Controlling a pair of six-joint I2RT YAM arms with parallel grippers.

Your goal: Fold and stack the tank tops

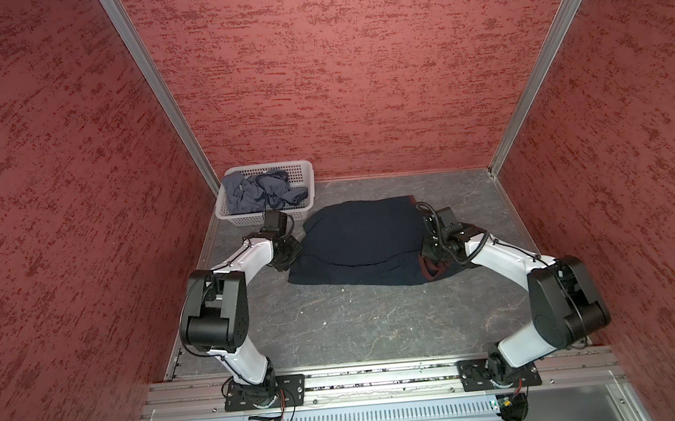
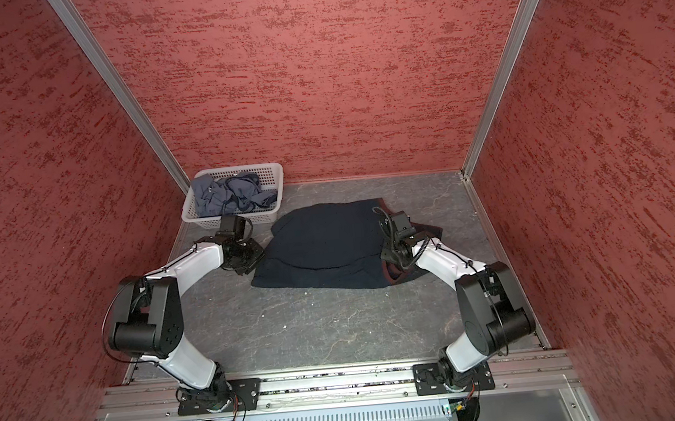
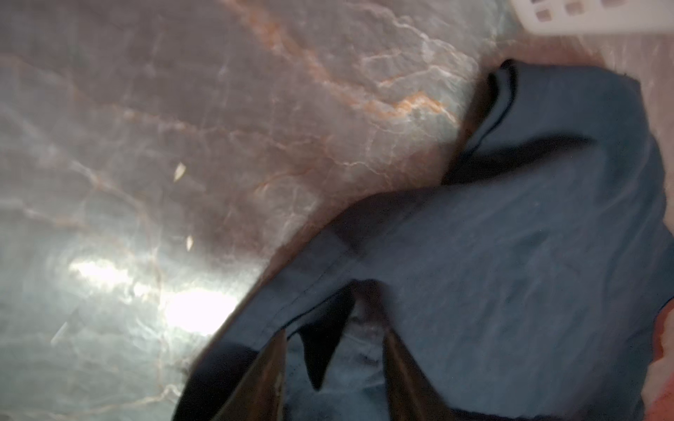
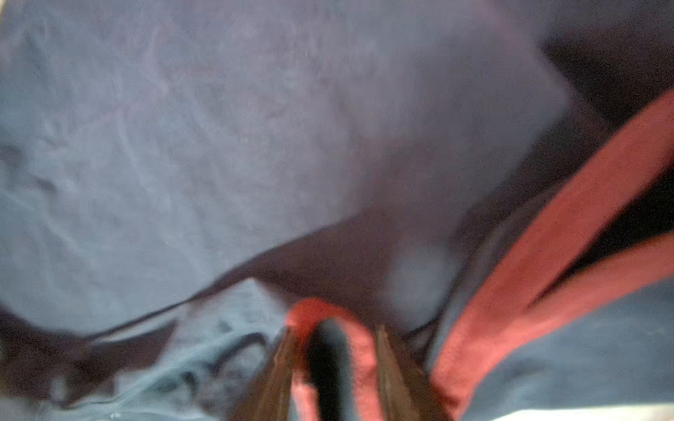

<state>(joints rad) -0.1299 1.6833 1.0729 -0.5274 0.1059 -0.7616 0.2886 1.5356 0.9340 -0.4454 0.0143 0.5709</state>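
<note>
Straddling edges of navy tank top (image 1: 363, 234) (maroon trim (image 4: 547, 237)), left pincer (image 3: 332, 328), right pincer (image 4: 334, 328), both parted.

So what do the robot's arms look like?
The left arm and right arm have smooth white shells and chunky black joints. A curly black cord runs near the right wrist. Each stands on a black plate. The fingers are dark, narrow and pointed.

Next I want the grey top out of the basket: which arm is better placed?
Left. The left gripper sits at the edge of the navy top nearest the basket, which stands just beyond it with the grey top inside. The right gripper is across the navy top, fingers straddling maroon trim.
</note>
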